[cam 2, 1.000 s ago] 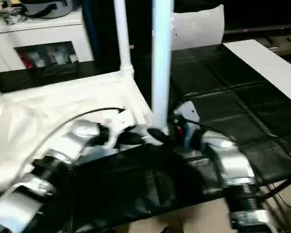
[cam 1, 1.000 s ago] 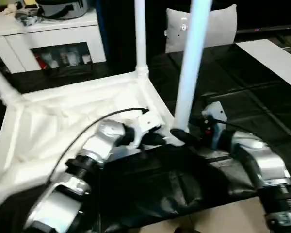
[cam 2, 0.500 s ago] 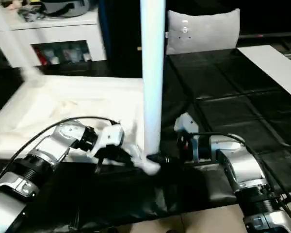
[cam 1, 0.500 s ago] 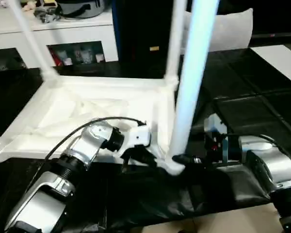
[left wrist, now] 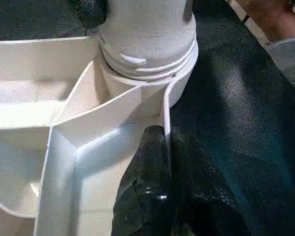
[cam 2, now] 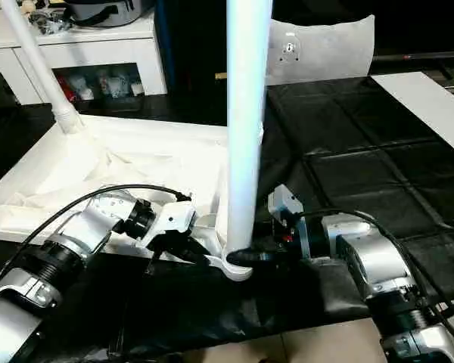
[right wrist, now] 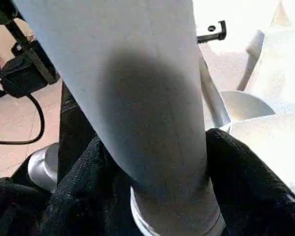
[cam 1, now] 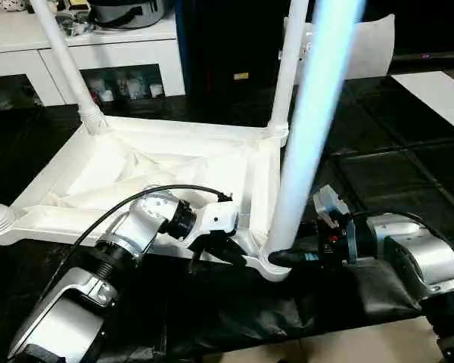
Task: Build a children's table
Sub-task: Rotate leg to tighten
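White plastic fills the middle of the black-covered worktop [cam 1: 408, 166]: the table top [cam 1: 136, 170] lies upside down, ribs showing, with tube legs standing up out of its corner sockets. The landmark is the near corner socket [cam 1: 268, 265], at the corner closest to the robot, where the near leg [cam 1: 306, 144] rises almost straight up, its long axis vertical with a slight lean. The right claw [cam 1: 284, 259] comes in level from the right of that socket and has its two black fingers [right wrist: 241, 167] on either side of the leg's foot, closing around the tube just above the socket collar. The left claw [cam 1: 221, 253] sits just to the left of the same socket, pinched shut on the thin rim wall of the table top, steadying it. So the right arm is the one on the leg, and any further seating would, I judge, be a turn or push down along that upright axis while the left holds the top still. Two more legs stand at the far sockets beyond the near corner. Compared with a second ago, the right claw's fingers have drawn in from a wide spread towards the tube, the left grip looks unchanged, and the arms have turned the whole top, so it now sits squarer in view.
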